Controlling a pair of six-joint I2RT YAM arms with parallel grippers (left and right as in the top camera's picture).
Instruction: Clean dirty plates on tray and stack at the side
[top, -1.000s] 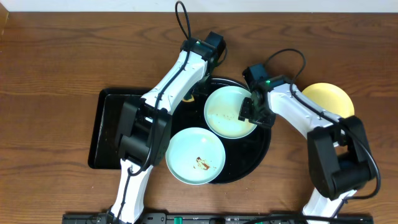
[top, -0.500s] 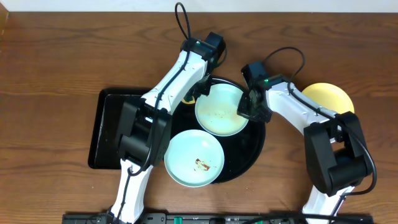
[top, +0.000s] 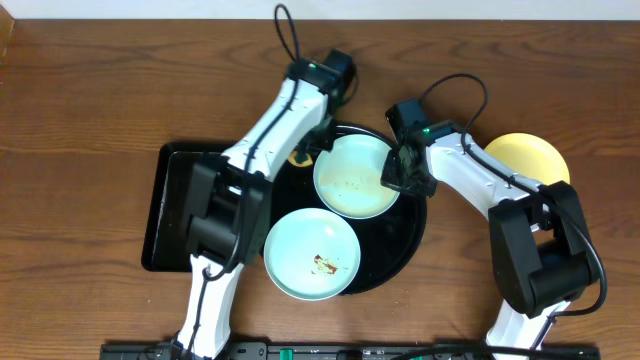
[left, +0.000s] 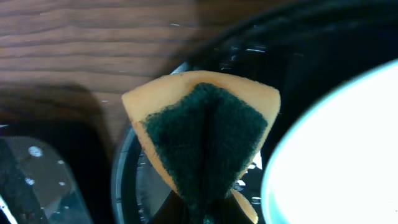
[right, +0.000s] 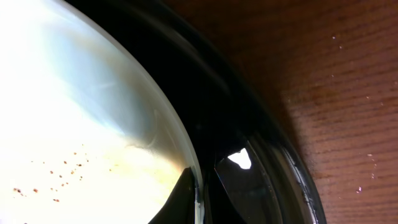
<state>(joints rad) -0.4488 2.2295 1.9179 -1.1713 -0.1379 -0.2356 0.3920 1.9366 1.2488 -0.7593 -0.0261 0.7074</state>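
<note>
Both arms engage the upper plate on the tray: right gripper pinches its 3 o'clock rim, likely steadying it; left gripper clamps a sponge at 10 o'clock.

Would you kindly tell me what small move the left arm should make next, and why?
Probably move the sponge away from the upper plate and set it down on the table beside the tray. The left gripper holds the sponge just off that plate's rim, over the tray; brown specks dot the plate, and the right gripper pinches its opposite rim.
</note>
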